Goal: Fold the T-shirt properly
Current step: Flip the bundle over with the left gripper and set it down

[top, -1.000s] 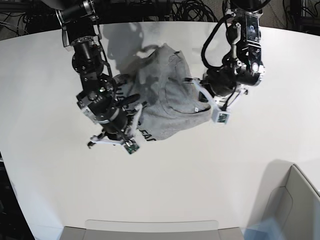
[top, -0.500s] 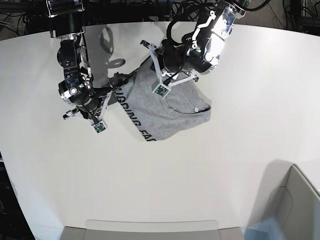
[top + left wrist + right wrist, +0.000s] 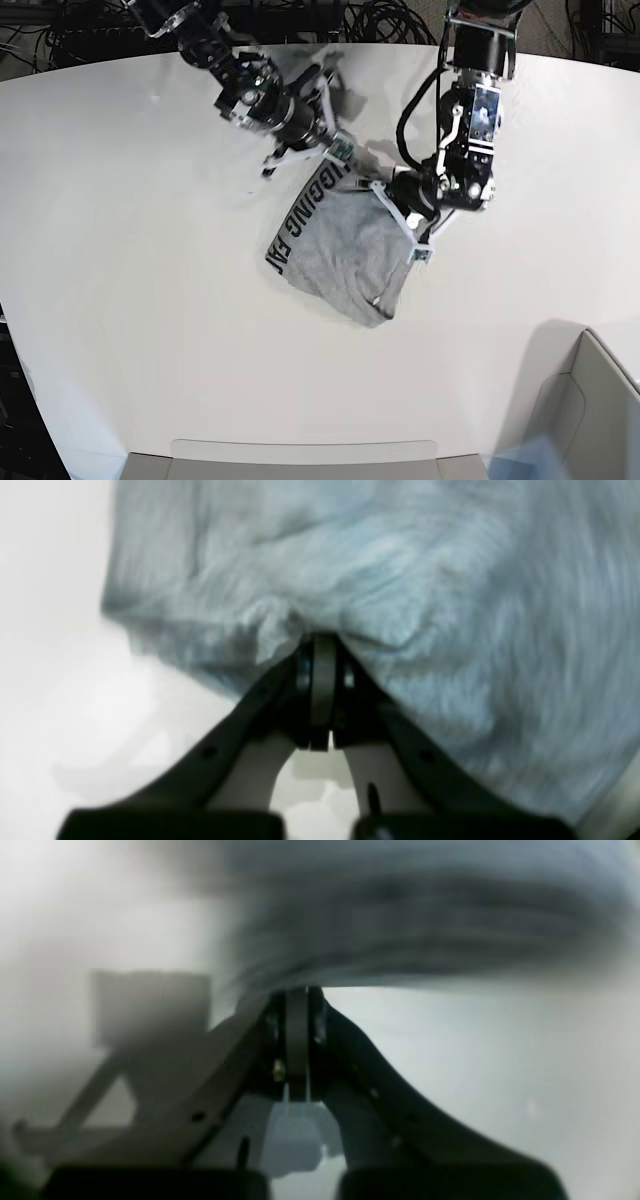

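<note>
The heather-grey T-shirt (image 3: 345,245) is bunched in the middle of the white table (image 3: 150,330), with black lettering (image 3: 303,210) running along its left edge. My right gripper (image 3: 335,155) holds its upper left corner. My left gripper (image 3: 380,188) holds its upper right edge. The left wrist view shows the left gripper (image 3: 320,642) shut on a pinched fold of the grey T-shirt (image 3: 425,580). In the right wrist view the right gripper (image 3: 297,992) is shut at the edge of the blurred T-shirt (image 3: 425,930).
A grey bin (image 3: 590,400) stands at the front right corner. A flat grey tray edge (image 3: 300,455) lies along the table's front. Black cables (image 3: 380,20) run behind the far edge.
The right arm swung from the table's left to the far middle, and the left arm moved back to the right. The shirt turned with them and now lies lower, lettering on its left.
</note>
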### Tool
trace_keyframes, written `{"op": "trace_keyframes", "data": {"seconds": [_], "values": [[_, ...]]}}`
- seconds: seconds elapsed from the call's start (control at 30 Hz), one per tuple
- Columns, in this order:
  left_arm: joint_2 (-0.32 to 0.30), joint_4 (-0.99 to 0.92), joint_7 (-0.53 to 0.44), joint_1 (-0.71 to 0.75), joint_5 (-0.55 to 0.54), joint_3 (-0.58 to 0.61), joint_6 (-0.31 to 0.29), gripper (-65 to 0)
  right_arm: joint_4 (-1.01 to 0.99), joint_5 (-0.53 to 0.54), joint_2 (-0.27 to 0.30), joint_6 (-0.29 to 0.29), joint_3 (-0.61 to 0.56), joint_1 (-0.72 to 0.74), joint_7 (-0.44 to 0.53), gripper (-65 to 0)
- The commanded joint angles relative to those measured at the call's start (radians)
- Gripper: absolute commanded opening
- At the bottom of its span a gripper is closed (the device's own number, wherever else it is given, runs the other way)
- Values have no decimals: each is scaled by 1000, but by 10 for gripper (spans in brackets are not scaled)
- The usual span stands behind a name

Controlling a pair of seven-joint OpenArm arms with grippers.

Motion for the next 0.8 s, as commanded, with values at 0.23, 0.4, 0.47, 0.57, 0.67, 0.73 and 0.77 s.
{"op": "trace_keyframes", "data": {"seconds": [0.23, 0.4, 0.47, 0.57, 0.67, 0.73, 0.77], "values": [[42, -73, -110, -152, -19, -14, -2, -650, 111, -20, 79, -16, 21, -38, 10, -650], [53, -65, -116, -193, -22, -166, -2, -650, 142, -19, 91, -16, 225, -73, 11, -650], [69, -64, -92, -198, -24, -209, -5, -650, 139, -9, 83, -16, 337, -67, 11, -650], [70, -12, -1, -193, -25, -152, -8, -650, 127, -9, 36, -16, 486, -13, 11, -650], [72, 120, 59, -153, -25, -6, -8, -650, 79, -19, -13, -16, 612, 74, 6, -650], [72, 240, 68, -92, -25, 97, -8, -650, 19, -19, -21, -16, 659, 139, 5, -650], [72, 295, 68, -70, -25, 143, -8, -650, -10, -19, -21, -16, 673, 160, 5, -650]]}}
